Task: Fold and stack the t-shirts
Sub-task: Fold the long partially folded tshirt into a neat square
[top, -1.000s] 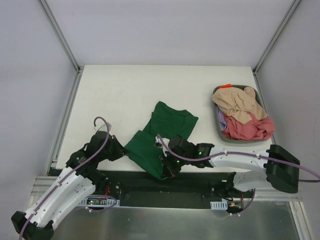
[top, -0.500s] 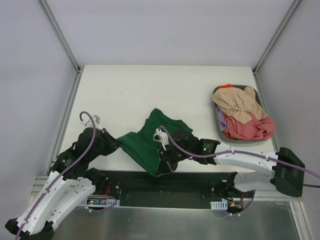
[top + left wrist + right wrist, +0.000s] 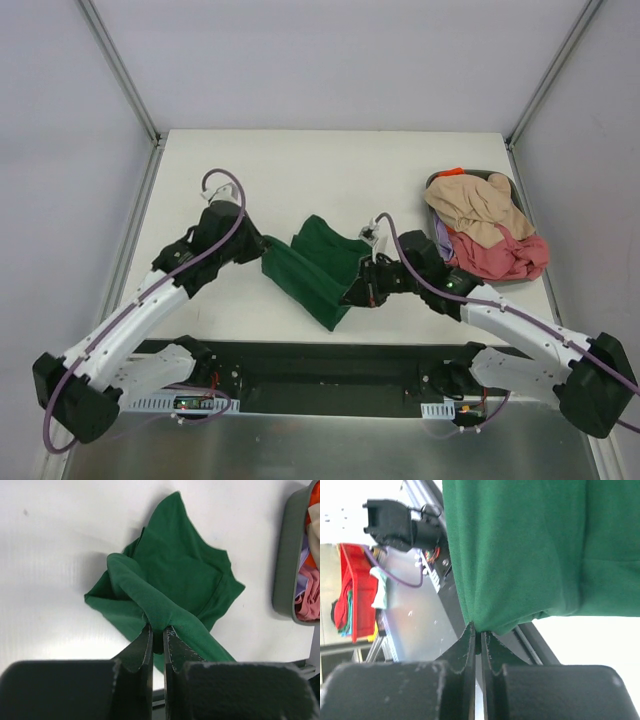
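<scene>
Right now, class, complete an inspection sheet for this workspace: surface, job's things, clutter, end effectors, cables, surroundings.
Surface: white table, flat.
Job's things: green t-shirt bunched, pinched from both sides; beige shirt and pink-red shirt heaped in grey bin.
Clutter: nothing seen.
End effectors: left end effector shut on green t-shirt; right end effector shut on its edge.
Cables: purple cables loop off each arm.
Surroundings: metal frame posts, pale walls.
</scene>
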{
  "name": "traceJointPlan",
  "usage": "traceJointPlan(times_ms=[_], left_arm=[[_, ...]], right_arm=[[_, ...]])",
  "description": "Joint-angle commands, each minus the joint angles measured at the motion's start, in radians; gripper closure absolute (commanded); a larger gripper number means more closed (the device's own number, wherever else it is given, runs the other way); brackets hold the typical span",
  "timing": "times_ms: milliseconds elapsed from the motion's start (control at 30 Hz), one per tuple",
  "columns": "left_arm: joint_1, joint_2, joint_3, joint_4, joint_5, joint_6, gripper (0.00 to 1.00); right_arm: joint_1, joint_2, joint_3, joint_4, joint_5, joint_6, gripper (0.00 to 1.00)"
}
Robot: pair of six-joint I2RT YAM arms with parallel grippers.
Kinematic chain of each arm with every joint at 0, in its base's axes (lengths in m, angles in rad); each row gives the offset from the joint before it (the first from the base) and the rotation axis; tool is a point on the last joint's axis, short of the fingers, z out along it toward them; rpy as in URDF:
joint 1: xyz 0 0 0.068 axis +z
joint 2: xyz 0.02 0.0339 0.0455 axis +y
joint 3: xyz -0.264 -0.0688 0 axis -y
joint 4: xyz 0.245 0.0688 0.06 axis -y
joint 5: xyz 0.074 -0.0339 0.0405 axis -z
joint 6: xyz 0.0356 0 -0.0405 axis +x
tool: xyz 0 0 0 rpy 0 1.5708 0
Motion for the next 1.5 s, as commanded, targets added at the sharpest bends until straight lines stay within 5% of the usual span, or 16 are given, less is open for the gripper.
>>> traceJointPlan(times_ms=[0,367,733,833,867,900,933,967,1067,1167,1467], left_arm=[[0.005,0.163,0.129,0.162,-0.104,0.076,1.0],[0.057,0.695,0.441,0.194,0.051,0.142,1.0],[0.067,0.969,0.585,0.188,0.093,0.171,1.0],[0.069,1.013,0.625,0.17,0.119,0.187,1.0],[0.069,1.027,0.64,0.156,0.148,0.191,0.89],[0.069,1.035,0.657,0.136,0.156,0.194,0.67],[0.069,1.035,0.67,0.124,0.16,0.194,0.5],[0.069,1.03,0.671,0.113,0.171,0.194,0.38],[0.069,0.984,0.654,0.102,0.221,0.205,0.02],[0.067,0.906,0.599,0.098,0.26,0.21,0.01],[0.035,0.722,0.355,0.219,0.479,0.179,0.01]], right_arm=[[-0.101,-0.025,-0.009,-0.088,-0.046,-0.036,0.99],[-0.359,0.128,0.03,-0.139,0.046,-0.139,0.99],[-0.404,0.32,0.12,-0.106,0.155,-0.143,0.96],[-0.407,0.324,0.131,-0.138,0.174,-0.145,0.85],[-0.405,0.324,0.137,-0.152,0.189,-0.152,0.8],[-0.408,0.324,0.145,-0.164,0.2,-0.161,0.7],[-0.407,0.324,0.161,-0.192,0.212,-0.18,0.47],[-0.408,0.323,0.175,-0.221,0.235,-0.188,0.36],[-0.407,0.272,0.2,-0.28,0.258,-0.207,0.19],[-0.401,0.197,0.169,-0.277,0.197,-0.218,0.01],[-0.375,0.188,0.137,-0.067,0.016,-0.146,0.04]])
